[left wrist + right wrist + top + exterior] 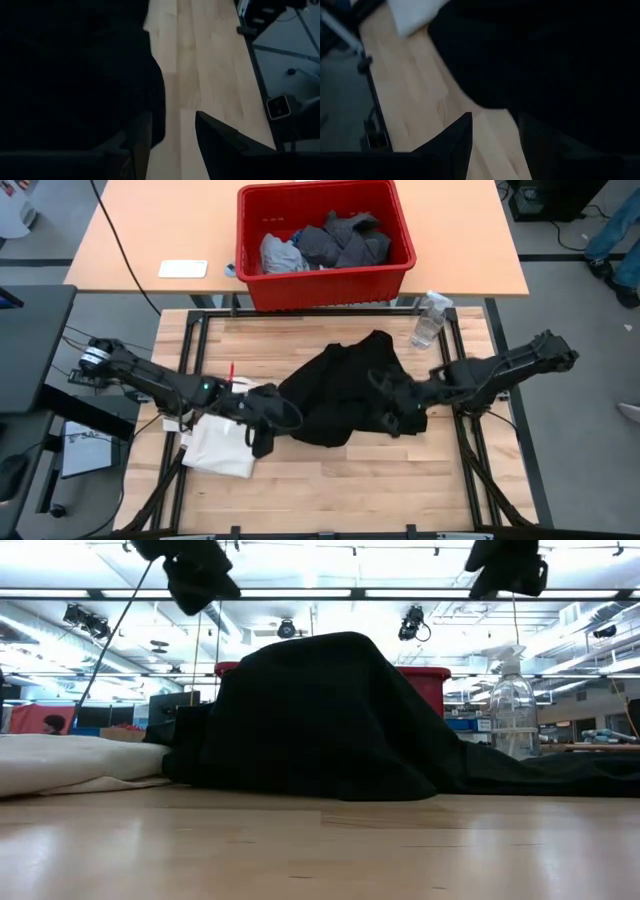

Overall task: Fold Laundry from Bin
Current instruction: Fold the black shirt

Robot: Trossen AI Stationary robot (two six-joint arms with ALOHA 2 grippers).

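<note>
My left pincer and right pincer stand part open at the crumpled black cotton T-shirt's edges, holding nothing I can confirm; I should pinch single layers, then spread outward.

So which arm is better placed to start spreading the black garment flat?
Probably either. The left gripper sits at the black garment's left edge, the right gripper over its right side; both hover above it.

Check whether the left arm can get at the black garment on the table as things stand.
Probably yes. The left end effector is already at the black garment's edge, fingers apart, with bare wood beside it. The cream bag lies beneath the arm but does not block it.
</note>
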